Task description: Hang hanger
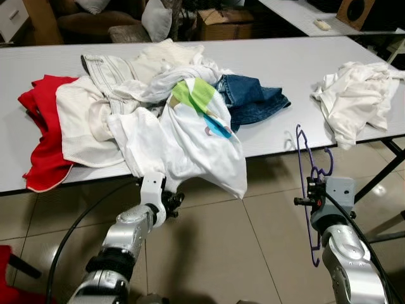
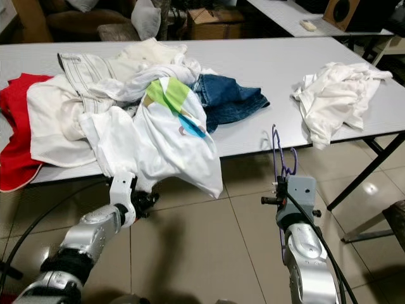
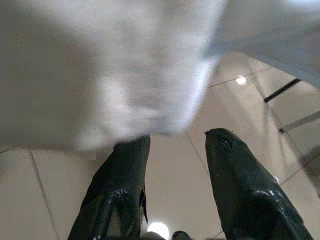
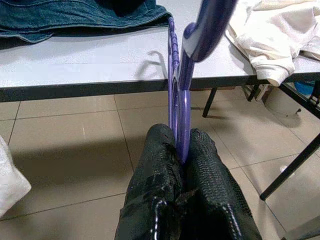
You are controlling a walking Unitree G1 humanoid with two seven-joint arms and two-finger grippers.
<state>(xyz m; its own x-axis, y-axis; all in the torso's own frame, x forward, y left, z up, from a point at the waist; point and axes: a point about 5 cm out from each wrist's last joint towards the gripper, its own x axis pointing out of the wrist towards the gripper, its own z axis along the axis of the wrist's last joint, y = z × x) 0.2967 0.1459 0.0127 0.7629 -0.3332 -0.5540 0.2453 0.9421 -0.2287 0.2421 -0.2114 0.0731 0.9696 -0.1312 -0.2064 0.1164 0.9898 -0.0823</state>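
While my right gripper [image 4: 181, 150] pinched the purple hanger [image 1: 308, 190] upright, ready for hanging, left gripper [image 3: 175, 150] jaws gaped empty beneath the white shirt [image 1: 190, 142] at frame centre

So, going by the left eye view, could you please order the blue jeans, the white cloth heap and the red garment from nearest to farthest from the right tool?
From the right tool, holding the purple hanger:
1. White cloth heap, on the table's right end.
2. Blue jeans, mid-table, only slightly farther.
3. Red garment, far left end.
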